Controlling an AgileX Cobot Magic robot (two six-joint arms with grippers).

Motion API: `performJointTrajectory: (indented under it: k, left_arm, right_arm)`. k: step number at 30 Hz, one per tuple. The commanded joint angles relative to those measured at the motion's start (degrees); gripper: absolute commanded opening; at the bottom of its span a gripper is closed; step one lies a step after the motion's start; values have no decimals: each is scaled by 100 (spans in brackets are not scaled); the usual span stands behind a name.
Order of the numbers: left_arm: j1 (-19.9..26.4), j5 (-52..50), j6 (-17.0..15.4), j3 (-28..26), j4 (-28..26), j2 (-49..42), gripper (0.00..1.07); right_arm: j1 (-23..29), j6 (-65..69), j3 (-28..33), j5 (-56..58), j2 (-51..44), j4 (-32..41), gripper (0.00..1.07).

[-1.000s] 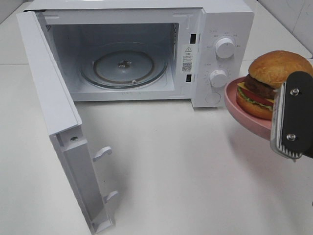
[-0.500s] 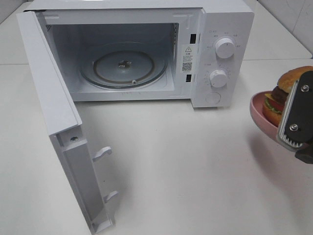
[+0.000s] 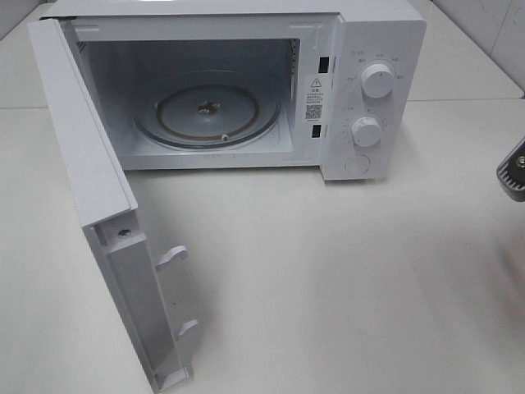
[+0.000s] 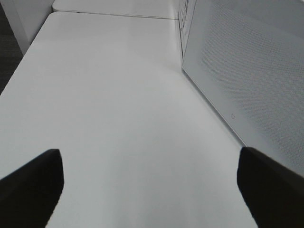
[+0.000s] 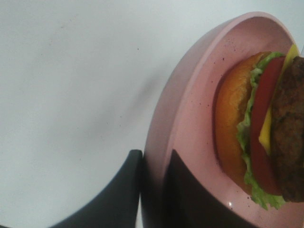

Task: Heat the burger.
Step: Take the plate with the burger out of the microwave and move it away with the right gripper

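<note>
- Seen from above, the right gripper now shows only as a dark sliver at the right edge; a second ago it stood in plain view beside the microwave, carrying plate and burger.
- The burger and the pink plate have left the overhead view. The right wrist camera shows the burger sitting on the plate, lettuce, tomato, cheese and patty visible.
- The right gripper is pinching the plate's rim, 1 finger on each side of the rim.
- My reading: the arm has swung the load outward, away from the oven, so the burger is no closer to being heated; it must come back toward the cavity.
- The microwave door stands wide open on the left, and the glass turntable inside is bare.
- 2 white dials sit on the panel right of the cavity.
- The left gripper is spread wide and holds nothing, hovering over the white table on the far side of the open door.
- Nothing lies between plate and cavity; only the front panel with the dials edges the approach.
</note>
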Motion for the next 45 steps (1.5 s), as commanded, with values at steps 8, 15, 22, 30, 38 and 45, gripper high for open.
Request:
performJointTrajectory:
  k: [8,15,22,30,38,45]
  left_arm:
    - [17,-97,0,0,-57,-80,91]
    - [17,-97,0,0,-57,-80,91]
    - [17,-97,0,0,-57,-80,91]
    - [17,-97,0,0,-57,-80,91]
    - [17,-97,0,0,-57,-80,91]
    - [17,-97,0,0,-57,-80,91]
  right_arm:
    - [-17,1467,-69,756,1312,-544,5]
    - [-17,2934,-69,699,2045,-837,5]
    - [-34,3764,-74,275,2750,-1146,7]
    - [-34,4412,-74,86,3295,-1558,8]
    - [-298,4727,-80,-441,3598,-1782,9]
    - [-567,4922,-80,-739,3610,-2000,10]
